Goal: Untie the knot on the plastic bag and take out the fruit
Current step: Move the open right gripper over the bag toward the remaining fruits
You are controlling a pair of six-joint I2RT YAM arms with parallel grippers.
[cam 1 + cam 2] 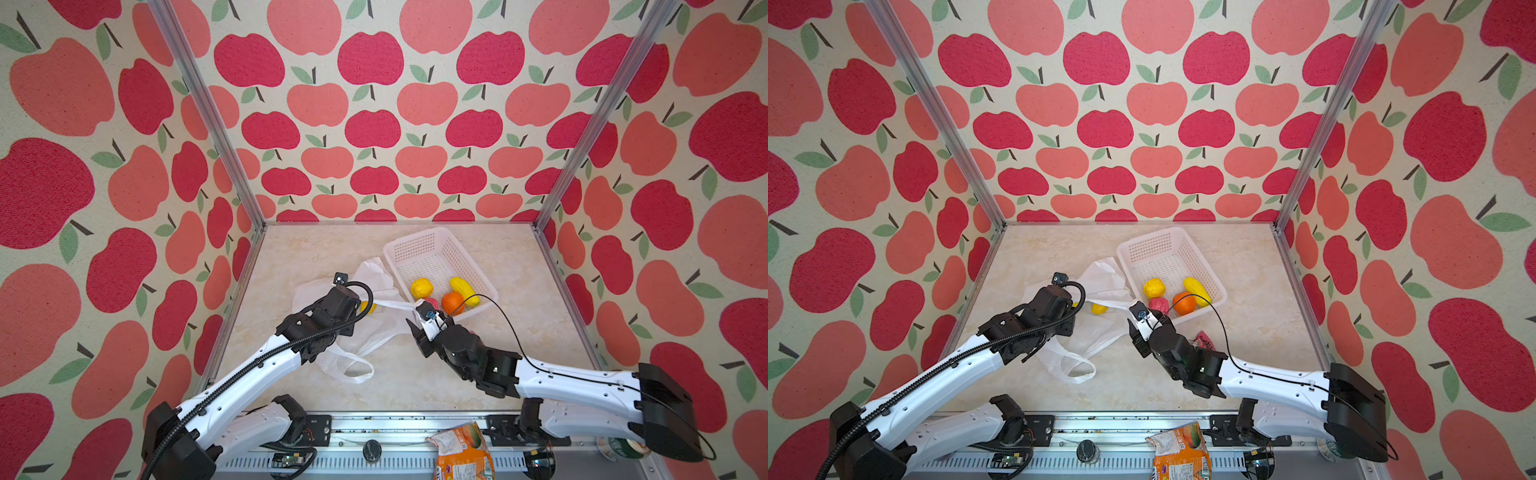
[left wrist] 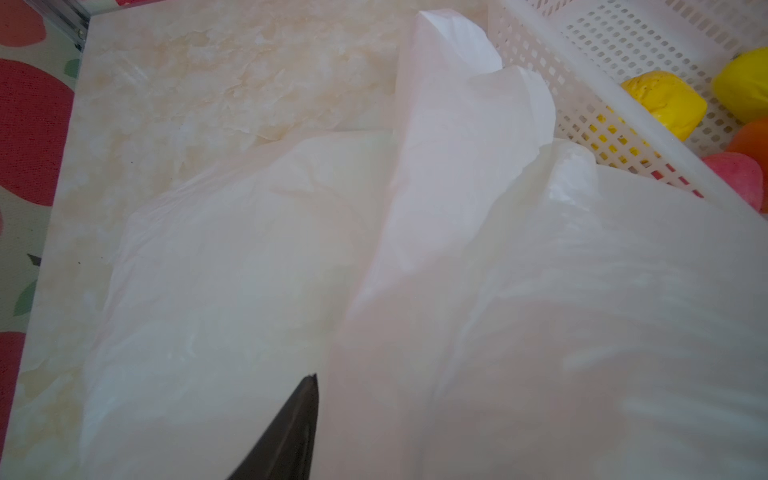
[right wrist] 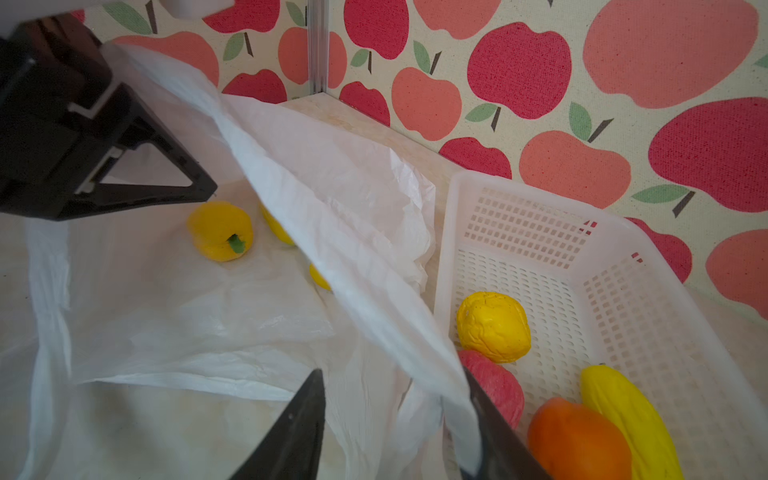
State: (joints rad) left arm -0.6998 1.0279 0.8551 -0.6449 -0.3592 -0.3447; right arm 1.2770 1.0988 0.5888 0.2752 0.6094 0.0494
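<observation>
The right gripper's (image 3: 392, 374) two black fingers (image 3: 297, 428) stood well apart and clamped nothing. A taut strip of the thin, crinkly white plastic bag (image 3: 166, 316) lay against one of them. That strip ran up to the left gripper (image 1: 358, 304). The left wrist view showed only one of its dark fingers (image 2: 291, 428), the other hidden behind film, so neither its opening nor any pinch on the bag could be told.

The bag lay spread on the beige marbled desk (image 1: 519, 270) between the two arms, mouth open, with one loop handle (image 1: 353, 370) loose toward the near edge. On its film sat a yellow bell pepper (image 3: 220, 230), and the strip hid part of another yellow piece (image 3: 276, 226).

Just beside the bag, toward the far edge, stood a white perforated plastic basket (image 1: 419, 241). It held a yellow lemon-like fruit (image 1: 422, 287), a pink-red fruit (image 1: 432, 302), an orange fruit (image 1: 453, 302) and a long yellow fruit (image 1: 463, 291). An orange snack packet (image 1: 461, 453) lay on the rail beyond the near edge.
</observation>
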